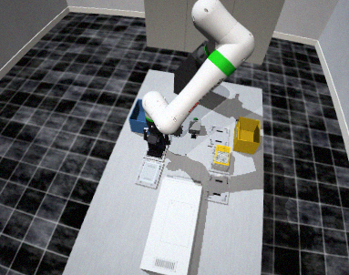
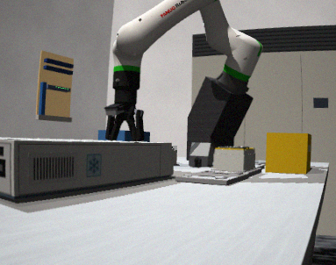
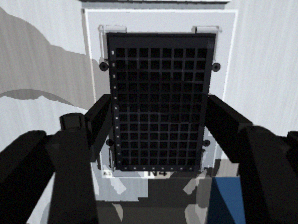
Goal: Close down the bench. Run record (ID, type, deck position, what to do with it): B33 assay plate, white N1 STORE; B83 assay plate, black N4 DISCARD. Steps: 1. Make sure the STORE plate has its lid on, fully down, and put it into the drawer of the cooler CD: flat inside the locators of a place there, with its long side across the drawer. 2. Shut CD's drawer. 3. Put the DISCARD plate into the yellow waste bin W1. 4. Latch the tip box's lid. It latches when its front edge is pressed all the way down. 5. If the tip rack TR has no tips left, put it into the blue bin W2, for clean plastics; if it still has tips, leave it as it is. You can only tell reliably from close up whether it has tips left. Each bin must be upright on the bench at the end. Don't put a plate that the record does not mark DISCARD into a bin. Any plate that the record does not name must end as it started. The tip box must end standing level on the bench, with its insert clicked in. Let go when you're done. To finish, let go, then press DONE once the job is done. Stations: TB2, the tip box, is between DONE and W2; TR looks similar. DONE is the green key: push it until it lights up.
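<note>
The gripper (image 3: 158, 125) fills the lower frame, jaws clamped on the black plate's (image 3: 159, 100) long sides. The plate sits mid-frame on its nest (image 3: 95, 45)

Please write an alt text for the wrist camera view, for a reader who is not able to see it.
Looking straight down, the gripper is closed on the long sides of a black assay plate, one dark finger against each side. The plate, a grid of small square wells, sits on a white deck position partly labelled N4. A blue bin corner shows at lower right.
</note>
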